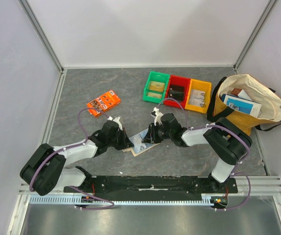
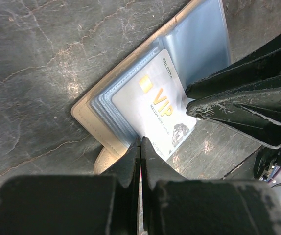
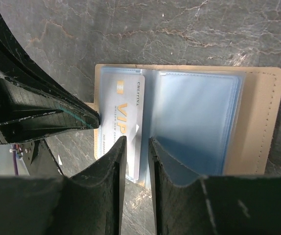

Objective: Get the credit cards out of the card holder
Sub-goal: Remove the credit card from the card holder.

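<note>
From above, card holder lies mostly hidden beneath left gripper and right gripper. Small print on credit card illegible; its lower corner is covered by the left fingers.

One card holder, one card, three bins

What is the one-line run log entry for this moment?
card holder: open flat on table | credit card: lies within holder edges | left gripper: shut at card edge | right gripper: open over card
</note>
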Robot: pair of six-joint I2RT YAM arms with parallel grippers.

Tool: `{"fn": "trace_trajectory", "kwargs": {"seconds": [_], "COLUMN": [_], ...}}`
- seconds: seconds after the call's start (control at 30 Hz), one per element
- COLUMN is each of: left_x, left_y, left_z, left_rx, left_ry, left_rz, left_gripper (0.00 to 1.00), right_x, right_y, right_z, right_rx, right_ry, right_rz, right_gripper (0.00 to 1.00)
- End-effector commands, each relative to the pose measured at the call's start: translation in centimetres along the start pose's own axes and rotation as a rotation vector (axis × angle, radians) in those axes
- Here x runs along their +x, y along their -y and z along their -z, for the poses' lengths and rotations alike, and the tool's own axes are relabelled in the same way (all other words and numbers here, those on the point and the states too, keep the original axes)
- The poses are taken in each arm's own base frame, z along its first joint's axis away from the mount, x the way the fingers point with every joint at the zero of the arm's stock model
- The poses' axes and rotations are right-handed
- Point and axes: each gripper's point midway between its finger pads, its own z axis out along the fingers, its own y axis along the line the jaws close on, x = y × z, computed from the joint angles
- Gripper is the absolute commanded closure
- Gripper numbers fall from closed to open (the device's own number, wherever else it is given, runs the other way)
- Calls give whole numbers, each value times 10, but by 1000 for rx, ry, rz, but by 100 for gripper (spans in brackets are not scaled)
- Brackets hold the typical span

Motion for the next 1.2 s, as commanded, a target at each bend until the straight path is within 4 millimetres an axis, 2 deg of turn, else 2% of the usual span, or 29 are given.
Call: {"fn": "trace_trajectory", "kwargs": {"seconds": [0.0,0.2,0.37,0.47,0.7,0.93,1.07,1.17], "left_x": [5,6,7,7,8,1,-12,-22], "left_y": [-7,-9,-9,-10,-10,2,24,40], "left_z": [-3,-3,-3,-3,-3,4,13,15], "left_rx": [-18,-22,-25,-28,-23,15,95,142], "left_ry": [-4,-6,-10,-11,-13,9,54,71], "left_rz": [20,21,19,18,15,-4,-19,-29], "left_gripper": [98,98,98,98,98,98,83,76], "right_x": [2,0,-2,-5,-11,-11,-10,-10], "right_y": [-6,-9,-8,-3,12,12,4,4], "right_z": [-1,1,3,7,17,18,17,15], "right_rx": [-55,-88,-96,-89,-63,-75,-118,-132], "right_ry": [0,8,15,23,36,23,18,20], "right_rz": [-5,-11,-14,-21,-36,-35,-45,-57], "right_gripper": [71,80,95,100,100,100,100,100]}}
